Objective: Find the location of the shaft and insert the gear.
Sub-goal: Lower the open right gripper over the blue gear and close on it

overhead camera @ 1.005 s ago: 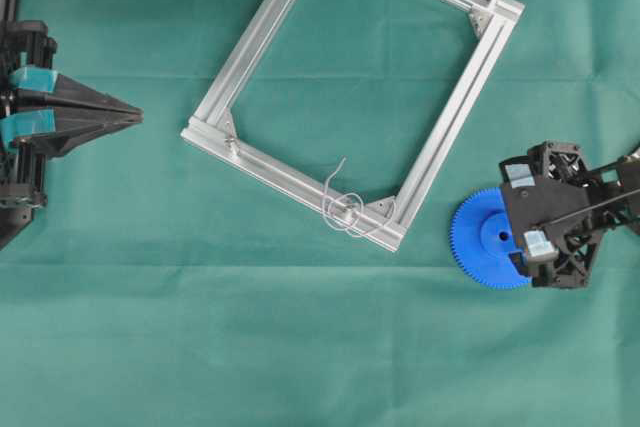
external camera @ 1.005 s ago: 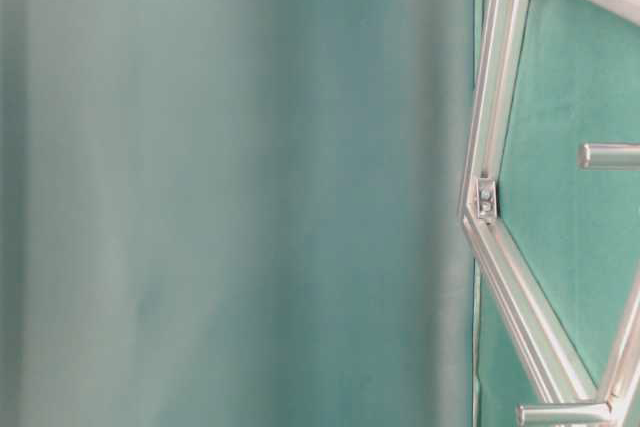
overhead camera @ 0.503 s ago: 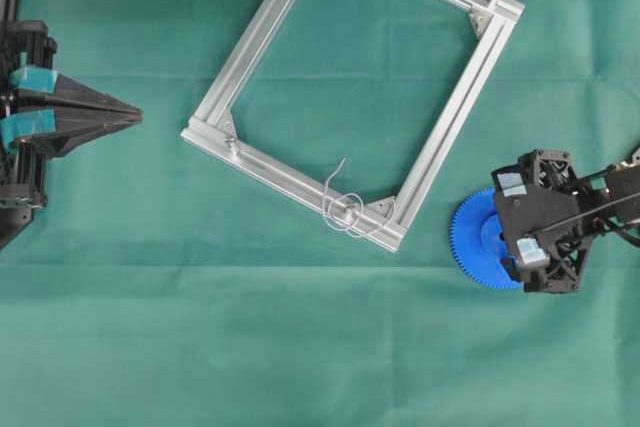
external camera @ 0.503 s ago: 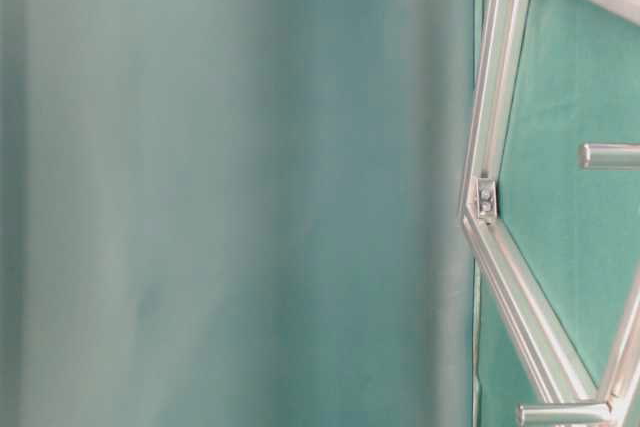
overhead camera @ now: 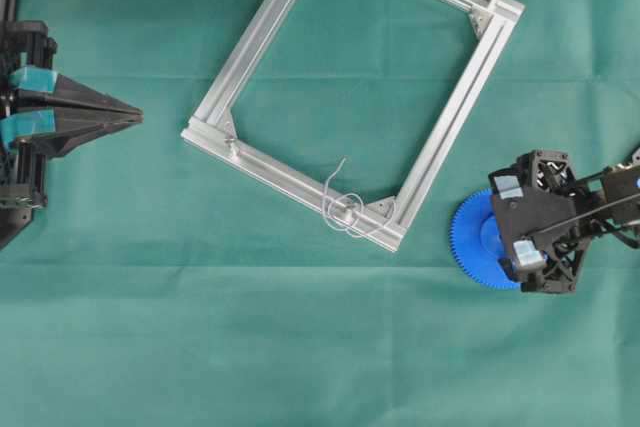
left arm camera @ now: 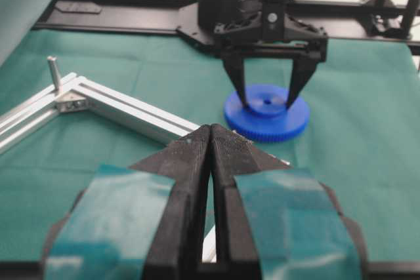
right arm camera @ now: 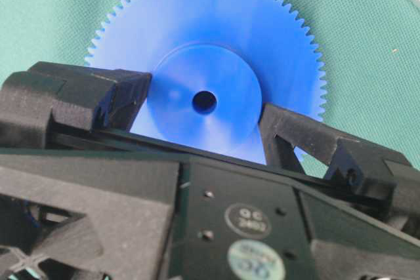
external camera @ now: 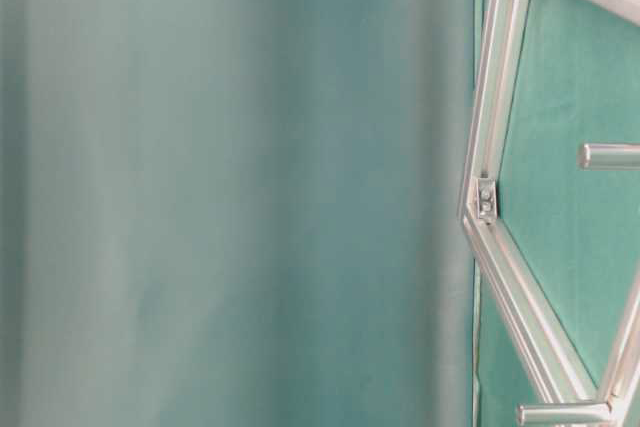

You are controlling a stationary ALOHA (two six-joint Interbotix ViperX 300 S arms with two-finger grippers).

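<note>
Right gripper (left arm camera: 266, 104) is down over the gear (overhead camera: 475, 240), fingers spread either side of the raised hub, one tip at each flank. Looks like they bracket the hub closely, though whether they are pressing on it yet I cannot tell; the jaws stand part open, nothing lifted. Straddling the hub makes sense: it gives a grip that leaves the centre hole free for the pin.

Gear lies flat on the green cloth (overhead camera: 300, 347), just off the aluminium frame (overhead camera: 262, 32), beside its near corner. Bright blue plastic, fine teeth all round the rim, a smooth round hub, a small dark hole dead centre.

Shaft (overhead camera: 350, 211) stands at that frame's lower rail, thin grey wire (overhead camera: 335, 179) curled about its base, well apart from the gear.

Left gripper (overhead camera: 136, 116) waits well off the frame's far side, jaws pressed together, holding nothing, clear of the work.
</note>
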